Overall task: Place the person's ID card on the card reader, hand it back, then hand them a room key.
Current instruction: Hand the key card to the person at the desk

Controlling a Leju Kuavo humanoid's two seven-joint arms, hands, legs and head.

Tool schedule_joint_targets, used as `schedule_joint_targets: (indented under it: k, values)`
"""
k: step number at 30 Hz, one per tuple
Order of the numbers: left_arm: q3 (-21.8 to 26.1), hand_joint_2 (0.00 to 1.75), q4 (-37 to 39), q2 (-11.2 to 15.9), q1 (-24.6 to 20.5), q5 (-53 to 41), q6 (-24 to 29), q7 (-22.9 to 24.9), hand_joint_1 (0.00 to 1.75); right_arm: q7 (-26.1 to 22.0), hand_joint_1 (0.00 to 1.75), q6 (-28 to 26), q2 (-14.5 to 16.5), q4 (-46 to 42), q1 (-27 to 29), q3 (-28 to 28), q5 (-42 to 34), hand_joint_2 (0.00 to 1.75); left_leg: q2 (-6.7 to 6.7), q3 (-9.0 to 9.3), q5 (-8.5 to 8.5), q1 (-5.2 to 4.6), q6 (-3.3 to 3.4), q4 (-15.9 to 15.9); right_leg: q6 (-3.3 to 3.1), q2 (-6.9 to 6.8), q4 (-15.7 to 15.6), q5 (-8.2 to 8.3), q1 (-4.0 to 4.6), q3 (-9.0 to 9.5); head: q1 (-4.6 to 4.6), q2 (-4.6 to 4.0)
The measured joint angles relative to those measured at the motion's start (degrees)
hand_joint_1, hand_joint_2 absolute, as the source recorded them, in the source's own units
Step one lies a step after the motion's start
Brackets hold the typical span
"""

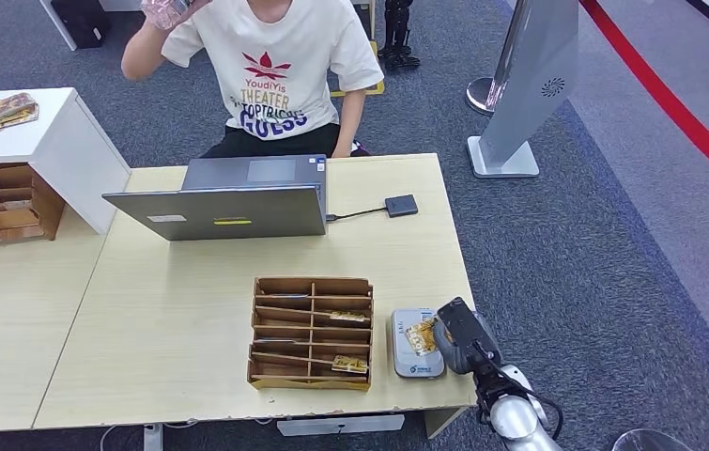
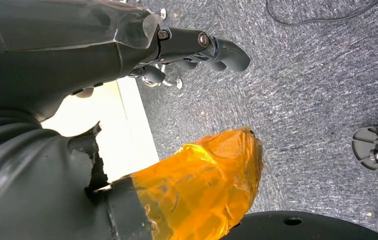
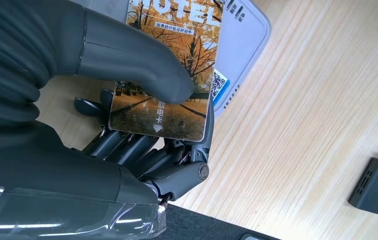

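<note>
Fingers: dark, curled under a card, with the thick grey thumb pressed on its upper face, so the card was pinched between them.

Card: printed with an autumn tree avenue and the word HOTEL; held flat, face up, its long axis running from the palm out over the card reader. In the head view the card lay over the right part of the reader, long axis roughly left to right.

Right hand: came in from the near right corner of the desk, above the reader's right edge.

Card reader: pale grey slab with rounded corners, flat on the desk near its near right edge, just right of the wooden tray.

Wooden tray: divided into slots, a few cards lying in its right-hand slots.

Desk: light wood. Far side carried an open laptop and, to its right, a small dark box on a cable.

Person: seated beyond the desk in a white printed shirt, one arm raised.

Left hand: hung beside the desk over grey carpet; fingers open, holding nothing; thumb wrapped in orange tape.
</note>
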Motion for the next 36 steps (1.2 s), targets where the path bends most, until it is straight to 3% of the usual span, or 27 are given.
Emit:
schedule_joint_targets:
  k: [36]
  values:
    - [-0.3,0.00,0.0,-0.5,0.0,0.2,0.4,-0.4,0.00,-0.1,1.75,-0.9,-0.1,-1.4,1.0,-0.7,0.4,1.75,0.00,0.00,0.00,0.00,0.00,0.0,0.00,0.00,0.0,0.00,0.00,0.01,0.00,0.00]
